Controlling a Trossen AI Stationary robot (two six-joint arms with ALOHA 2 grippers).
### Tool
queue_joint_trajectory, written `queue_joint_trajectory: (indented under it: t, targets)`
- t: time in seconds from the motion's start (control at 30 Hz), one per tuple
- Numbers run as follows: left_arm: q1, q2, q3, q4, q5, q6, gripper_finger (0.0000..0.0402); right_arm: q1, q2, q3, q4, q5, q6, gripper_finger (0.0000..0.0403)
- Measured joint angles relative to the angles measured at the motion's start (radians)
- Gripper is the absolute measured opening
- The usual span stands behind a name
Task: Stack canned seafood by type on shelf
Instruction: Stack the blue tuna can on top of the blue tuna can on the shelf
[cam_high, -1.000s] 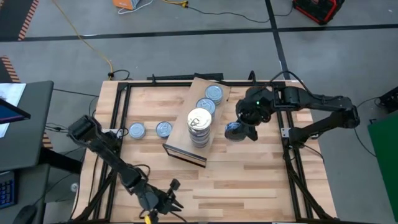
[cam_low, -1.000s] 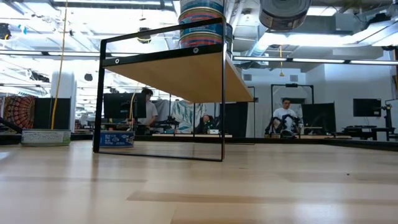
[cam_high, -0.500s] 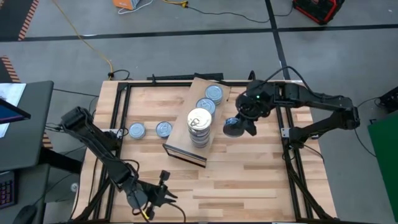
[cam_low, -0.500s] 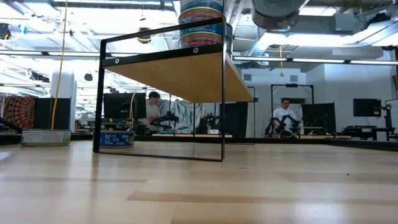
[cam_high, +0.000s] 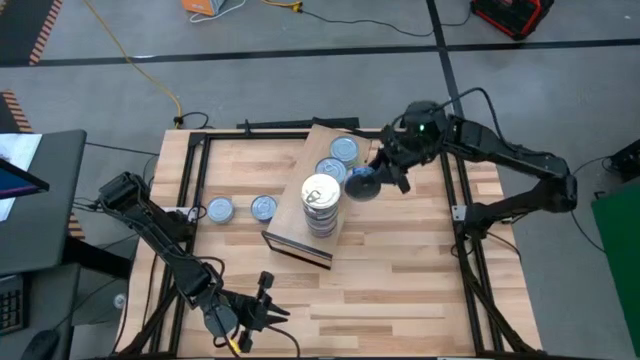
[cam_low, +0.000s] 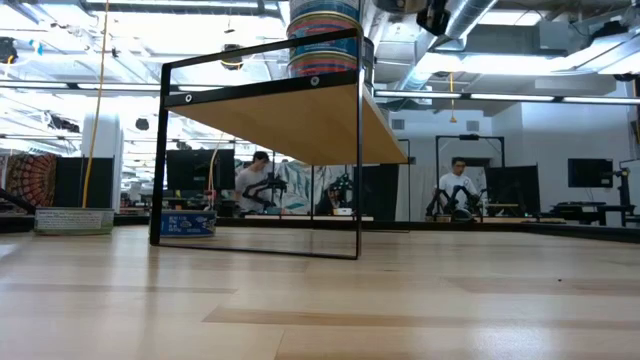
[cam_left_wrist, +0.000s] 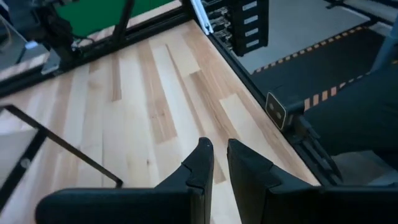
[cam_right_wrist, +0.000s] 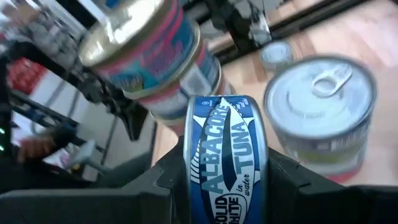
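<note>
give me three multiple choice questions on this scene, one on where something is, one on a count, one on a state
1. Where is the right end effector?
A. over the shelf's right edge, beside the tall stack
B. at the table's near left corner
C. above the two loose tins

2. How many tins lie on the tabletop left of the shelf?
A. none
B. two
C. five

3. What is the right end effector doing?
A. standing open and empty
B. shut on a blue tuna can
C. pressing on the tabletop

Answers: 1 A, the high view puts it next to the tall stack. 2 B, one tin and another tin sit side by side. 3 B, the right wrist view shows the blue tuna can held on edge between its fingers.
</note>
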Motion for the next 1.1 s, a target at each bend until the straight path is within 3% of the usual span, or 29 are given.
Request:
queue_joint_trajectory:
  t: [0.3,0.47,0.8,1.1]
  targets:
    - [0.001,0.000,0.016,-0.034,-0.012,0.159,0.0045,-0.138,0.065,0.000,0.178,-0.148,0.188,0.0163]
    - [0.016,-0.002,0.016,-0.055,-0.012,0.217,0.0045,-0.163,0.174,0.029,0.164,-0.224,0.228,0.0167]
    - [0.032,-0.116,0.016,-0.168,0.056,0.121,0.0045,-0.176,0.335,0.235,0.114,-0.306,0.241,0.0170]
    - [0.032,-0.145,0.016,-0.199,0.111,0.070,0.0045,-0.176,0.413,0.267,-0.037,-0.321,0.163,0.0172]
